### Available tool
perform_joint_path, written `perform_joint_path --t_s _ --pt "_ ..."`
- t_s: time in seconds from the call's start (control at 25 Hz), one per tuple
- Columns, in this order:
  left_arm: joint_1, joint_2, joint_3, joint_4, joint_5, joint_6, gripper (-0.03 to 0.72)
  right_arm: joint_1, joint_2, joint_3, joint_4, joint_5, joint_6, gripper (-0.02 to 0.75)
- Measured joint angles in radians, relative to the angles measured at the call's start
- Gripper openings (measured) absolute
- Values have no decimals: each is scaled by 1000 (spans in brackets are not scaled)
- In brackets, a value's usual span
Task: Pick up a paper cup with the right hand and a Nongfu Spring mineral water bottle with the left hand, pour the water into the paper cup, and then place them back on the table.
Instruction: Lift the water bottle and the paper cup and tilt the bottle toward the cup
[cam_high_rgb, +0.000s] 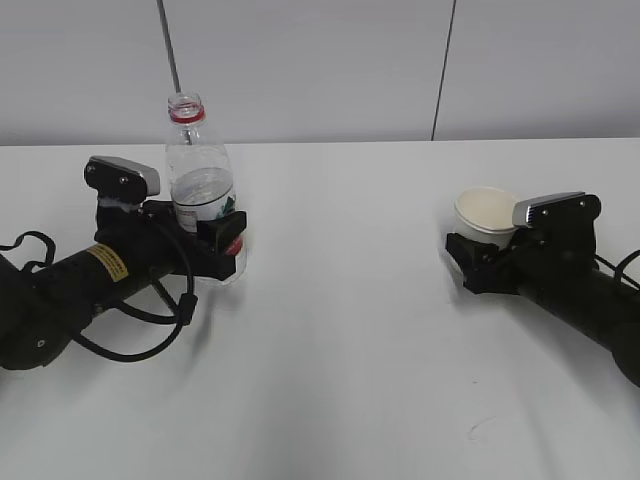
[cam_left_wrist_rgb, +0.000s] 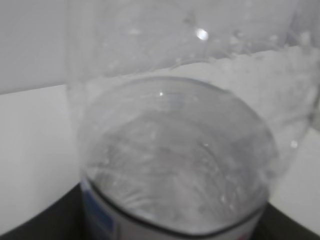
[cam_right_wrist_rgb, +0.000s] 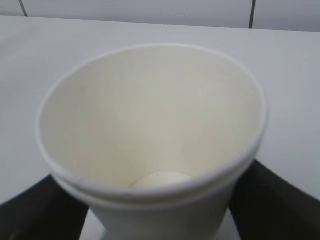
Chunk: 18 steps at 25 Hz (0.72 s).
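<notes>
The Nongfu Spring mineral water bottle (cam_high_rgb: 198, 180) stands upright at the left, uncapped, with its red neck ring on top and water about half-way up. My left gripper (cam_high_rgb: 207, 237) is shut on it at the label. In the left wrist view the bottle (cam_left_wrist_rgb: 175, 150) fills the frame between the black fingers (cam_left_wrist_rgb: 35, 227). The paper cup (cam_high_rgb: 484, 212) sits upright at the right in my right gripper (cam_high_rgb: 482, 250), which is closing around its lower wall. In the right wrist view the cup (cam_right_wrist_rgb: 150, 115) looks empty, with fingers (cam_right_wrist_rgb: 42, 210) on both sides. No water stream shows.
The white table (cam_high_rgb: 350, 350) stretches between the two arms, with a wide gap between bottle and cup. A grey-white wall with dark seams stands behind the table's far edge. Black cables loop beside the left arm (cam_high_rgb: 150, 300).
</notes>
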<state>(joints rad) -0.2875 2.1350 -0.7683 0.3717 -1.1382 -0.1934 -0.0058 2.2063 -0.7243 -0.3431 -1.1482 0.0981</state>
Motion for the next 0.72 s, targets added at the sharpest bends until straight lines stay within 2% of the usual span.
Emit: perform_joint_path --t_s 0.24,0.72 --pt "0 0 0 1 0 2 396 0 0 0 -54 0 0 590" --pt "0 0 0 3 0 8 372 14 0 -10 -239 -2 15 561"
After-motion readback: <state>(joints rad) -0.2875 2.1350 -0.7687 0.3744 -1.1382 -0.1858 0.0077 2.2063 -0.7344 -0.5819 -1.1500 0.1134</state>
